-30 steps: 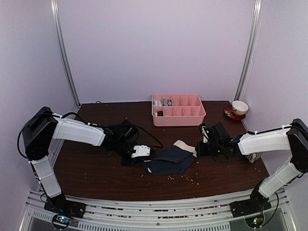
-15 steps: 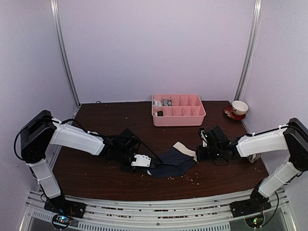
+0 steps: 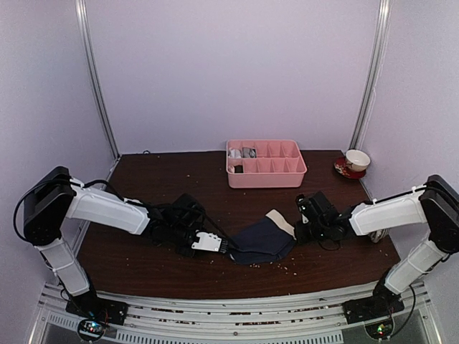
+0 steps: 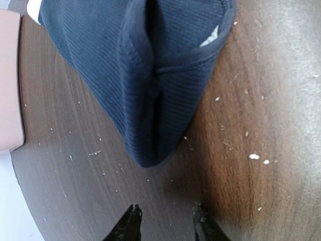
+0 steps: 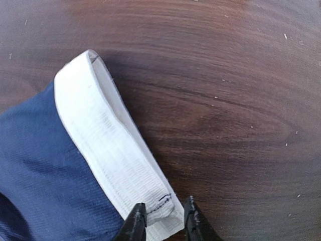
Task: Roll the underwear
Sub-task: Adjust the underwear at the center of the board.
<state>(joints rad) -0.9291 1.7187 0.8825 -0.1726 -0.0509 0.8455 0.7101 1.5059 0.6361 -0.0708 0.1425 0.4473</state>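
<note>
The navy underwear point(image 3: 259, 241) lies folded lengthwise on the dark wooden table, its cream-white waistband point(image 3: 280, 220) at the right end. My left gripper point(image 3: 225, 246) is open and empty, just off the cloth's left tip; in the left wrist view point(image 4: 165, 215) the navy tip point(image 4: 150, 145) lies ahead of the fingers, apart from them. My right gripper point(image 3: 300, 231) is low at the waistband; in the right wrist view point(image 5: 164, 220) its jaws stand narrowly open astride the waistband's corner point(image 5: 163, 203). The grey underwear does not show on the table.
A pink compartment tray point(image 3: 267, 173) stands behind the cloth, with small grey and dark bundles point(image 3: 247, 152) in its left compartments. A cup on a red saucer point(image 3: 356, 161) stands at the back right. Crumbs dot the table point(image 3: 143, 265).
The navy underwear has shifted slightly right and settled flatter. My left gripper moved nearer the front edge. My right gripper moved slightly right and toward the front, staying at the waistband.
</note>
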